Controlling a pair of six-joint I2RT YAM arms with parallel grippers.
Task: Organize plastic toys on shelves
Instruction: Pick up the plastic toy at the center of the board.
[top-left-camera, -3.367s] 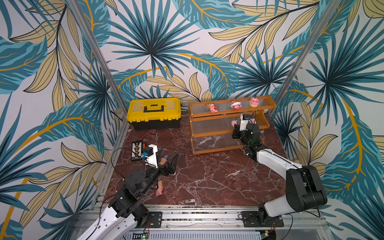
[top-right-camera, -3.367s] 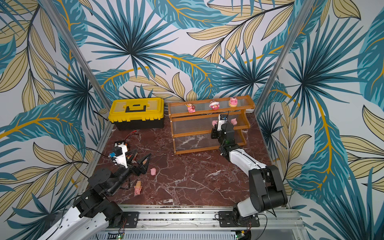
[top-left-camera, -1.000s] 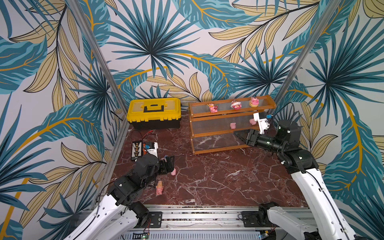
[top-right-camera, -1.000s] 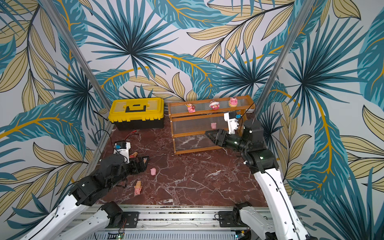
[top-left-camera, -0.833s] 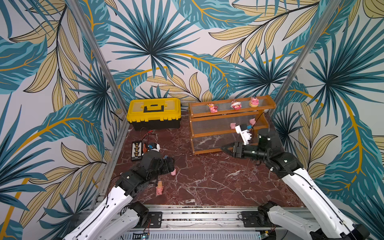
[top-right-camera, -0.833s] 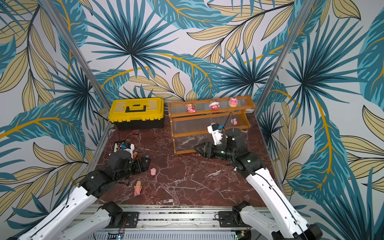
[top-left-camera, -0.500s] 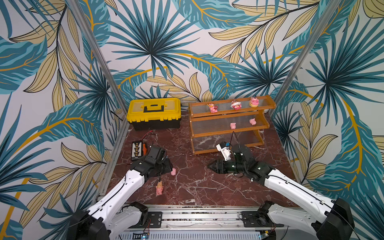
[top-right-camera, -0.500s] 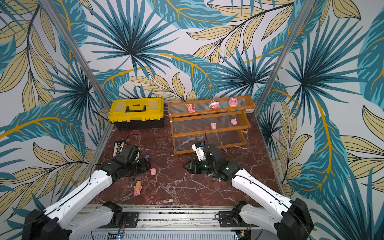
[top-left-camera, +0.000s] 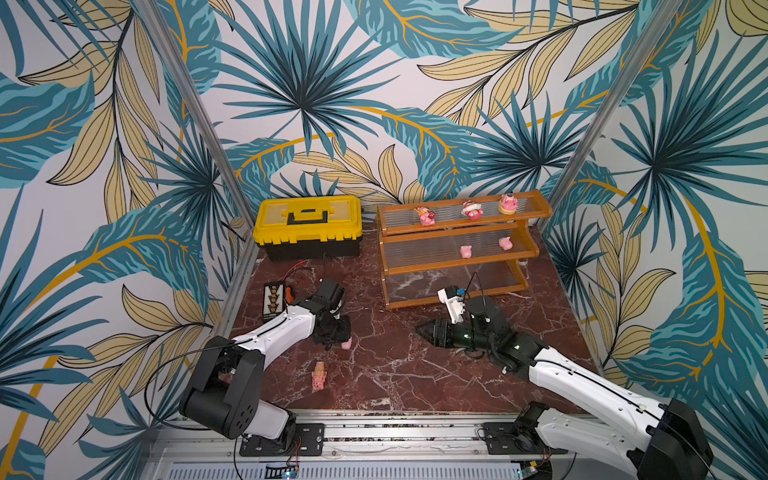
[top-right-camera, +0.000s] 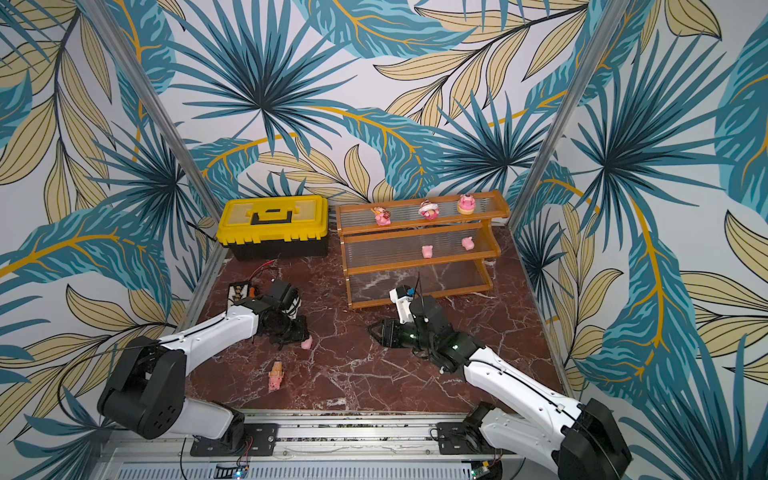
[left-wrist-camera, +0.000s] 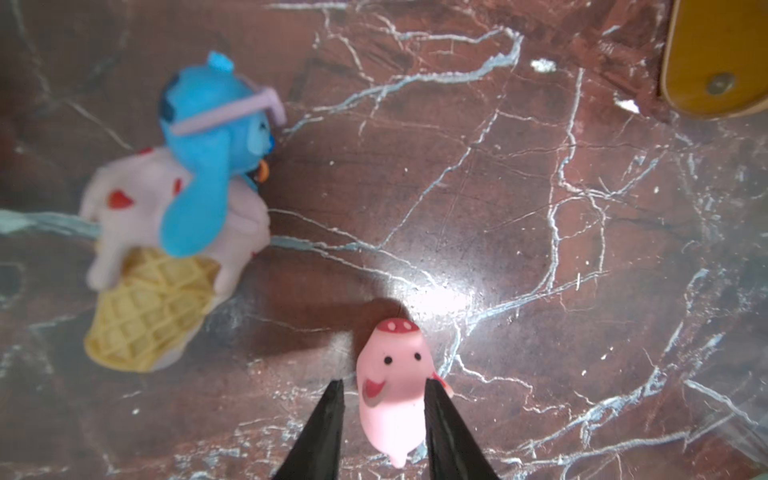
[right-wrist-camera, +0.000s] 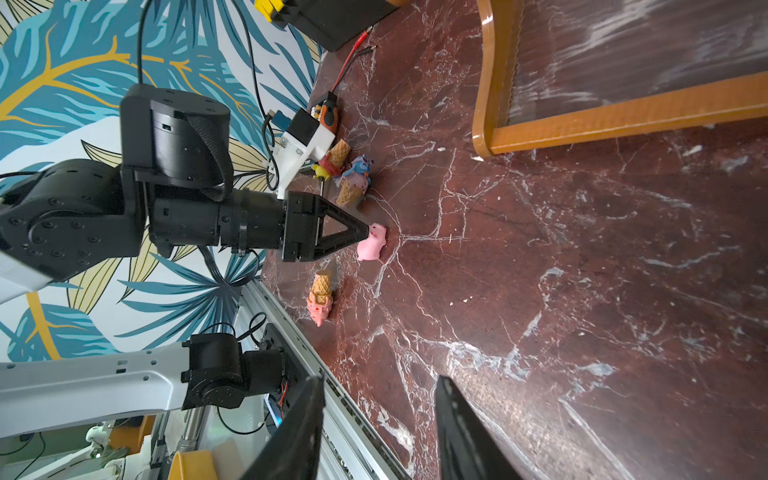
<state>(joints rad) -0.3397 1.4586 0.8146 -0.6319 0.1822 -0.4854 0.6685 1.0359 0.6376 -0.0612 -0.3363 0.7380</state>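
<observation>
A pink piglet (left-wrist-camera: 392, 382) lies on the marble table between the fingers of my left gripper (left-wrist-camera: 384, 390). One finger touches it and a thin gap shows at the other. In both top views the left gripper (top-left-camera: 338, 338) (top-right-camera: 301, 334) points down at the piglet (top-left-camera: 346, 343). My right gripper (right-wrist-camera: 380, 386) (top-left-camera: 422, 331) hovers open and empty over mid-table. The shelves (top-left-camera: 436, 268) hold three pink characters on the top tier (top-left-camera: 471, 209) and two piglets on the middle tier (top-left-camera: 466, 251). A cone figure (top-left-camera: 319, 375) lies nearer the front edge.
A blue figure on a cone (left-wrist-camera: 187, 199) and another cone toy (right-wrist-camera: 334, 160) lie close by the left gripper. A yellow-and-black toolbox (top-left-camera: 307, 226) stands at the back left. A black board with red wires (top-left-camera: 274, 301) sits by the left wall.
My left gripper has come down over the piglet and its jaws have narrowed around it. My right arm has swung from the shelves down and leftward over the table.
</observation>
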